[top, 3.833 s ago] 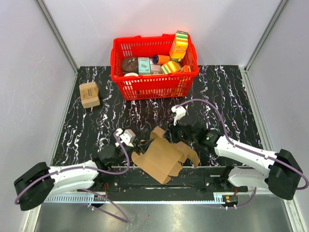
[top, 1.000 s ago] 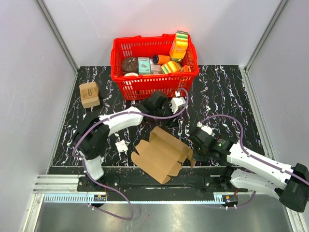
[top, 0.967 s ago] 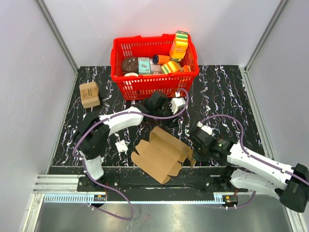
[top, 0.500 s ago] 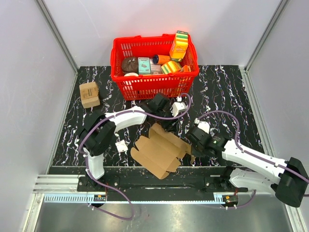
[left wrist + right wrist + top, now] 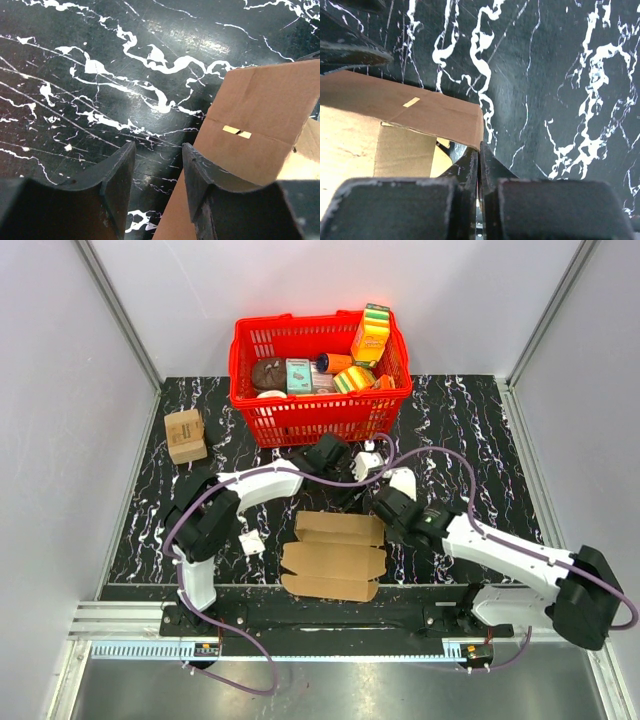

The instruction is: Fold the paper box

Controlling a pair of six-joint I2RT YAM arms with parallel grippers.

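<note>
STATE: my right pincer (image 5: 479, 146) clenched on paper box (image 5: 335, 558) wall edge, box directly ahead | my left pincer (image 5: 157, 150) released, box just beside it | PROGRESS: 1 wall upright, flaps unclosed; judged early.

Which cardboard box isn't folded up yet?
The plain brown cardboard box spread open at the black marbled table's near edge; the small tan cube-shaped box left of the red plastic basket is closed.

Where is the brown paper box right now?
From above, the paper box lies at the table's near edge, in the middle, in front of the red basket.
</note>
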